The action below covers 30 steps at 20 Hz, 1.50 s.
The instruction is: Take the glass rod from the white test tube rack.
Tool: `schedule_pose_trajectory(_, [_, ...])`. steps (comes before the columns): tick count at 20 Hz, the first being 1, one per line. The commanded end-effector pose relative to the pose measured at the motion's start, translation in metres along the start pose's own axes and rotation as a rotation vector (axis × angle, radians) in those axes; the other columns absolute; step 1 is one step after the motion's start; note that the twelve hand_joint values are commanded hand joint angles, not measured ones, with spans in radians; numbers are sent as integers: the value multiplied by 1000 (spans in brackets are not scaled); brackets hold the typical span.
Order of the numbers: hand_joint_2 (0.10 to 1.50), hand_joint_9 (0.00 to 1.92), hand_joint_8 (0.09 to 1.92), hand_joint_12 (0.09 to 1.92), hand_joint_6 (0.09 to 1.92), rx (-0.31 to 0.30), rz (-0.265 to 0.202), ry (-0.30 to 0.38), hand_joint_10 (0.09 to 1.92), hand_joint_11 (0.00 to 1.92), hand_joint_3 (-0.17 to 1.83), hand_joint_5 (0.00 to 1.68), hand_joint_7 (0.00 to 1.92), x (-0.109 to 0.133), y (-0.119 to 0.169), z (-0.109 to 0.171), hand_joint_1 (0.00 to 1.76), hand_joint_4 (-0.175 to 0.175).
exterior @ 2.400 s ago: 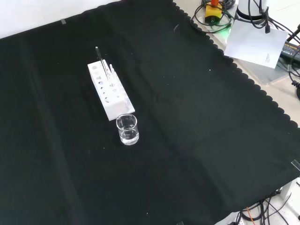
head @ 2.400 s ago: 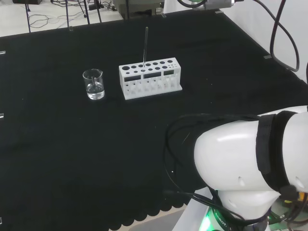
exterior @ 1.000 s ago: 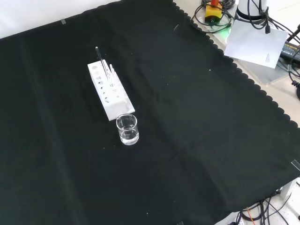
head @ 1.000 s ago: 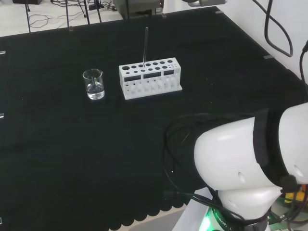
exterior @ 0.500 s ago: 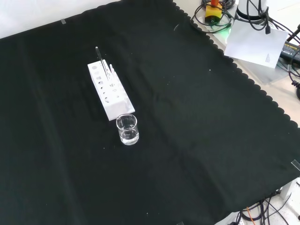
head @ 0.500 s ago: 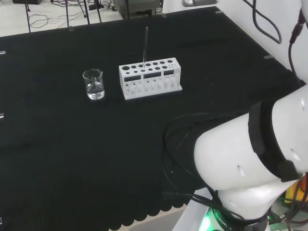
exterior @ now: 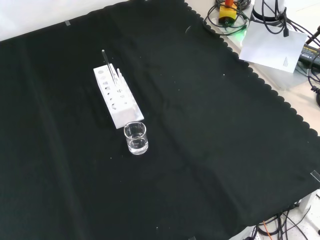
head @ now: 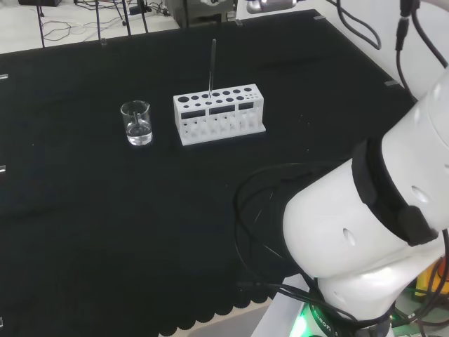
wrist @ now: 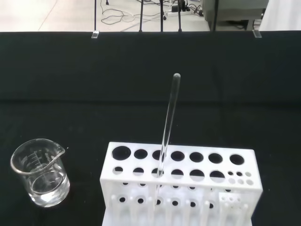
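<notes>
Since the earlier moments only the arm and its cables have shifted, the white links (head: 365,232) at the right of the head view swinging upward and to the right and the grey end part at the top moving to the left, while everything on the cloth has kept its place. Glass rod (wrist: 168,123): stands nearly upright in the white test tube rack (wrist: 181,183), its lower end passing through a hole in the rack's second row, its rounded top well above the rack; in the head view the rod (head: 212,68) rises from the left half of the rack (head: 219,113), and in the front view it (exterior: 107,63) leans slightly at the far end of the rack (exterior: 117,97). Nothing touches the rod. Beaker (head: 137,123): clear glass, with a little clear liquid at the bottom, just beside the rack's left end in the head view, and at its near end in the front view (exterior: 135,138); the two stand apart. Black cloth (exterior: 210,150): covers the bench under both pieces. Hand: I cannot tell whether its fingers are released, clenched or grasping anything.
</notes>
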<state>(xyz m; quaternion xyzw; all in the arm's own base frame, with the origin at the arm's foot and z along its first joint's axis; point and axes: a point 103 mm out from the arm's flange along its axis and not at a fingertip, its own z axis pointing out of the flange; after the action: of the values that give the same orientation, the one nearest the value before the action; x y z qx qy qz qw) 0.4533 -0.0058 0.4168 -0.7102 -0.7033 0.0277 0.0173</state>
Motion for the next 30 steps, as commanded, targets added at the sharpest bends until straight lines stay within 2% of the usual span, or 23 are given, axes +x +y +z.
schedule_pose_trajectory(1, [952,26,87,518,87,-10,-33,-24,87,0,366,0,0,9,50,21,604,-93])
schedule_pose_trajectory(6, [954,18,87,489,87,18,-70,-10,87,0,369,0,0,-3,65,40,594,-94])
schedule_pose_trajectory(12, [955,7,87,443,87,42,-89,13,87,0,372,0,0,-14,80,54,589,-94])
schedule_pose_trajectory(16, [958,3,87,400,87,51,-80,44,87,0,375,0,0,-24,91,65,584,-93])
schedule_pose_trajectory(22, [967,0,87,349,87,69,-58,37,87,0,383,0,0,-36,111,81,568,-93])
schedule_pose_trajectory(25, [970,3,87,339,87,62,-82,35,87,0,386,0,0,-39,117,89,562,-94])
schedule_pose_trajectory(30, [970,37,87,376,87,69,-63,31,87,0,392,0,0,-44,121,100,556,-97])
